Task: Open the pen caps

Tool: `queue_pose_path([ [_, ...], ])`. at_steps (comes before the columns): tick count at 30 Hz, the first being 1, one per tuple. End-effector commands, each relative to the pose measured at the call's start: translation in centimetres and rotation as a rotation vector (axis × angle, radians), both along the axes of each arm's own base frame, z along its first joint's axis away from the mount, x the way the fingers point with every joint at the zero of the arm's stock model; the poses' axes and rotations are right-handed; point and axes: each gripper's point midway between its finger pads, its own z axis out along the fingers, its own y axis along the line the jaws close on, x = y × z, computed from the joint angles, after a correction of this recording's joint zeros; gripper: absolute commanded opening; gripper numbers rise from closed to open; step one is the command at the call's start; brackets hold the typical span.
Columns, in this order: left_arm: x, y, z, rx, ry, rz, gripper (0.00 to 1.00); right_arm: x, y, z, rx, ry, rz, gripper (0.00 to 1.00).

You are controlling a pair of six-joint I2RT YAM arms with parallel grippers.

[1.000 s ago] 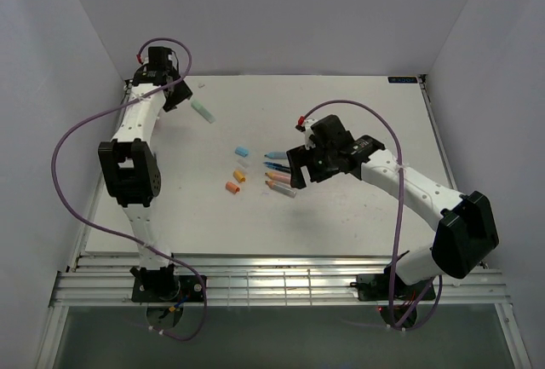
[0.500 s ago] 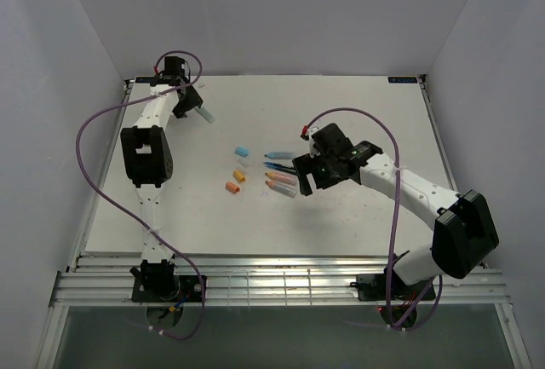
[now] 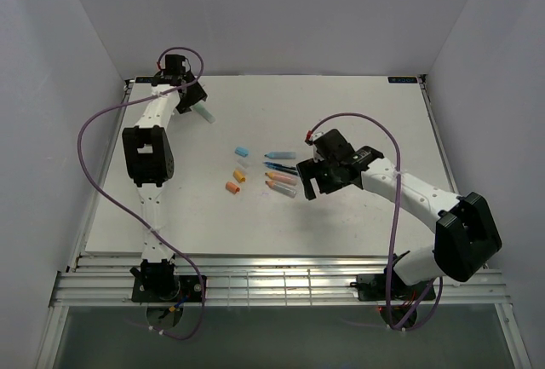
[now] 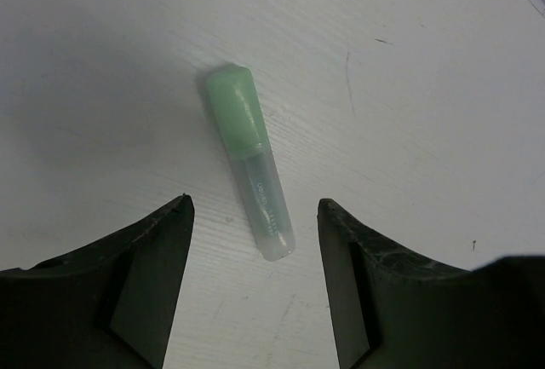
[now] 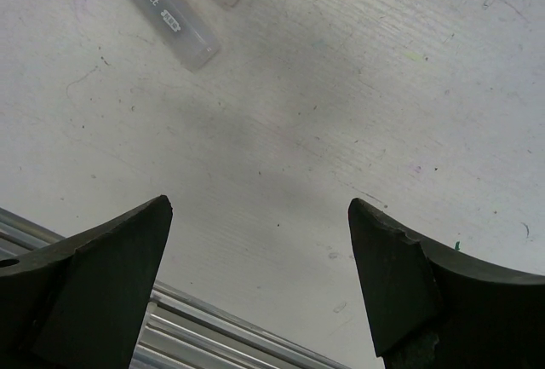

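At the far left corner of the table, we see that the left gripper has moved in over the green pen since a second ago. Its arm has drawn in straighter and its jaws have spread wider. The right gripper has meanwhile backed off the row of pens, toward the near right, and now sits just beside their ends.

Left of that row, and apart from it, lie a light blue cap and an orange cap, with other small pieces between them. From the right wrist we see bare table between the wide-open fingers, which hold nothing. A clear pen barrel lies ahead of them, and a metal rail runs along the near edge. Nothing stands between either gripper and the pens.

From the left wrist, the green pen lies flat on the table with its clear end between the two dark fingers. There is a gap on each side, so the jaws are open and touch nothing. Its green cap is tapered and pale, is still seated on the translucent barrel, and points away from the gripper.
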Motion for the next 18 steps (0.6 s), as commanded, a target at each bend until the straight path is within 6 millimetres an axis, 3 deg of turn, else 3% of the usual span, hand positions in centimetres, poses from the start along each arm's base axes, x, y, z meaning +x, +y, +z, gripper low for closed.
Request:
queue_pose_path([
  [1,0.9,-0.9,0.3,-0.005,-0.030,-0.026,0.70,0.4,-0.4,1.1,0.019,-0.052,-0.034,0.90],
  [9,1.6,-2.0,-0.5,0.024,-0.033,-0.057,0.70,0.0,-1.0,0.5,0.012,-0.052,-0.053,0.90],
  [18,0.5,-1.9,-2.4,0.107,0.028,-0.055,0.69,-0.1,-1.3,0.3,0.003,-0.058,-0.068,0.90],
])
